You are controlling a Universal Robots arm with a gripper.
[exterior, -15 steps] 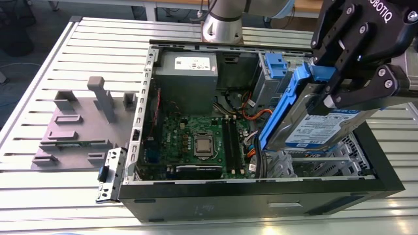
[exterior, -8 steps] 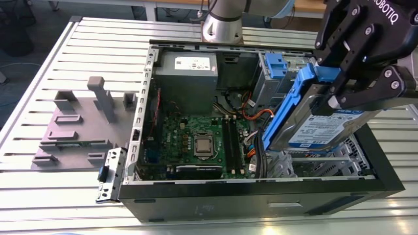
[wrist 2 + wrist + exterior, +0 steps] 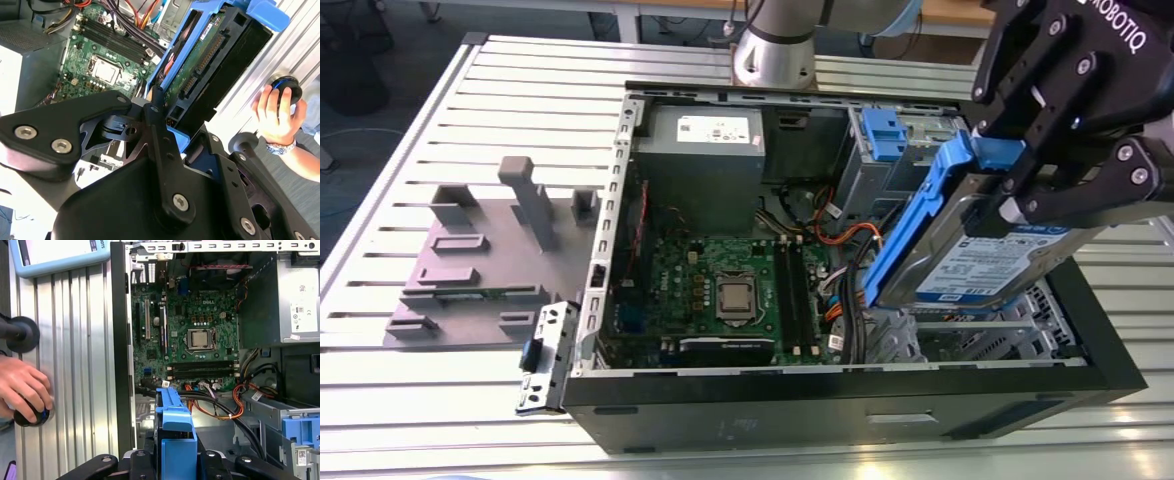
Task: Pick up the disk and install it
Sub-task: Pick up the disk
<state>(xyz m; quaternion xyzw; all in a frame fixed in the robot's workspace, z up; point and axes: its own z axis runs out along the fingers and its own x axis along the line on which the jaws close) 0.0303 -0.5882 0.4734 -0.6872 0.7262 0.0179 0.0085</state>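
Observation:
The disk (image 3: 983,262), a silver drive with a white-and-blue label in a bright blue frame, hangs tilted on edge over the right side of the open computer case (image 3: 854,405) in the exterior view. My black gripper (image 3: 1021,185) is shut on its upper end. In the second wrist view the disk (image 3: 200,65) shows its green circuit board and connectors, held between my fingers (image 3: 155,107). The first wrist view looks down on the blue frame edge of the disk (image 3: 175,435), above the case's cables.
Inside the case lie the motherboard (image 3: 720,290), a grey power supply box (image 3: 700,150), a metal drive cage (image 3: 987,335) and a blue latch piece (image 3: 883,135). A grey fixture (image 3: 480,260) sits on the slatted table at the exterior view's left. A person's hand (image 3: 22,385) rests on a knob beside the case.

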